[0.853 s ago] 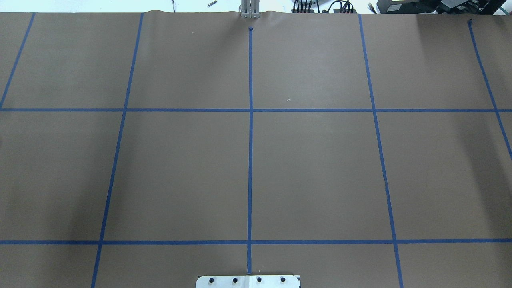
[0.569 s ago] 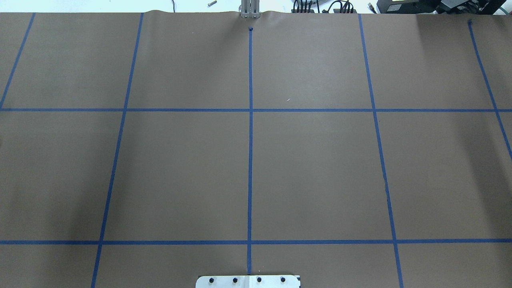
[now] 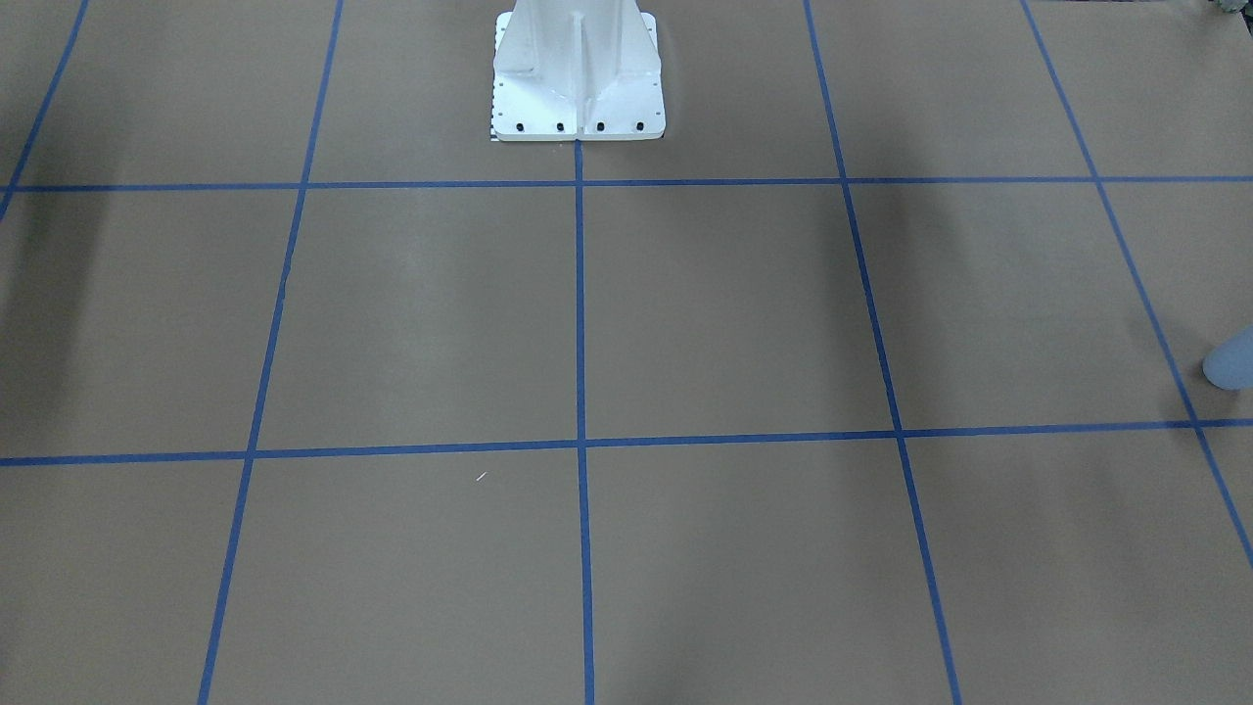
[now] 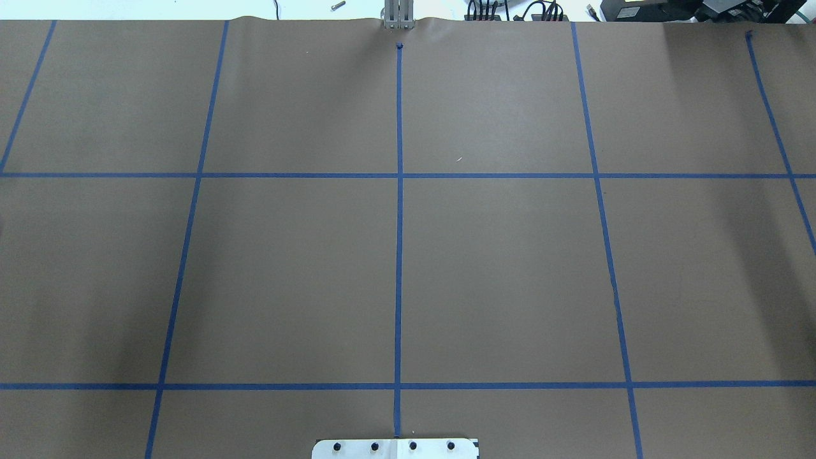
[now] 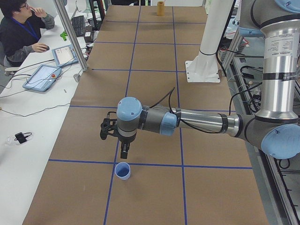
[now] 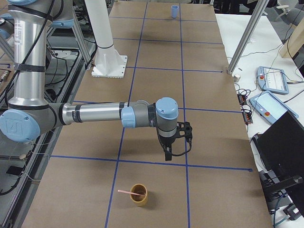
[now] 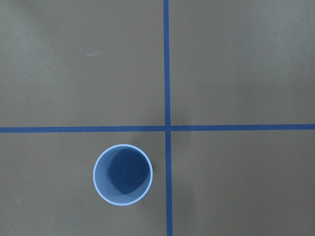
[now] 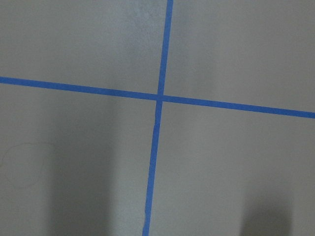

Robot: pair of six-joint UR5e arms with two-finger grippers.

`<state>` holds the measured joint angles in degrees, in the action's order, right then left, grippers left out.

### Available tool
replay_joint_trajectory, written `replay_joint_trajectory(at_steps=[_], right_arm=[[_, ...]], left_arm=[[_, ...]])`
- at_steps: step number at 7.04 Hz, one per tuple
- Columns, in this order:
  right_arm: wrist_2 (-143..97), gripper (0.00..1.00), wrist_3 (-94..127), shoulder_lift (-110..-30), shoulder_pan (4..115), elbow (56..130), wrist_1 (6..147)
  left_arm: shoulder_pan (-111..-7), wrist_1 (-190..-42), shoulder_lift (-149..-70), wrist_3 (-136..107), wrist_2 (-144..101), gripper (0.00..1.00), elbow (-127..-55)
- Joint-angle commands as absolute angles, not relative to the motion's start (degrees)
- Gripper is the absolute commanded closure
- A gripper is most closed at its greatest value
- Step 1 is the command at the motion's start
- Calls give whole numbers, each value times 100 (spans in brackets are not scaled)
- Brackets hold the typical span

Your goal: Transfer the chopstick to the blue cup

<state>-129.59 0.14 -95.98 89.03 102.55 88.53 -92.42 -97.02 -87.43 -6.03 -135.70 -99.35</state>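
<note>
The blue cup [image 7: 122,174] stands upright and empty beside a tape crossing. It also shows in the exterior left view [image 5: 123,171], at the front-facing view's right edge [image 3: 1231,360] and far off in the exterior right view [image 6: 175,12]. My left gripper [image 5: 114,140] hovers just above and behind it; I cannot tell if it is open. A pink chopstick [image 6: 132,192] lies across a tan cup [image 6: 138,195] at the table's other end. My right gripper [image 6: 178,145] hovers a little beyond that cup; I cannot tell if it is open.
The brown table [image 4: 287,274] carries a grid of blue tape lines. The white robot base [image 3: 578,78] stands at mid-table. An operator [image 5: 21,28] sits at a side desk with tablets [image 5: 44,75]. The tan cup shows far away in the exterior left view [image 5: 161,8].
</note>
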Motion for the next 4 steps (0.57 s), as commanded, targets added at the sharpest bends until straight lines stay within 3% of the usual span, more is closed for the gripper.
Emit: replay_joint_trajectory(at_steps=[1,4], right_arm=[[-12972,0,79,-9518,8903,10336,8755],[-13042,0,9,-9606,8903,10179,8203]], left_arm=[[-9246,-10716,-8902,-624,-13562,2,-9775],[-9246,-11354,-8913,-572,-13562,2,-9712]])
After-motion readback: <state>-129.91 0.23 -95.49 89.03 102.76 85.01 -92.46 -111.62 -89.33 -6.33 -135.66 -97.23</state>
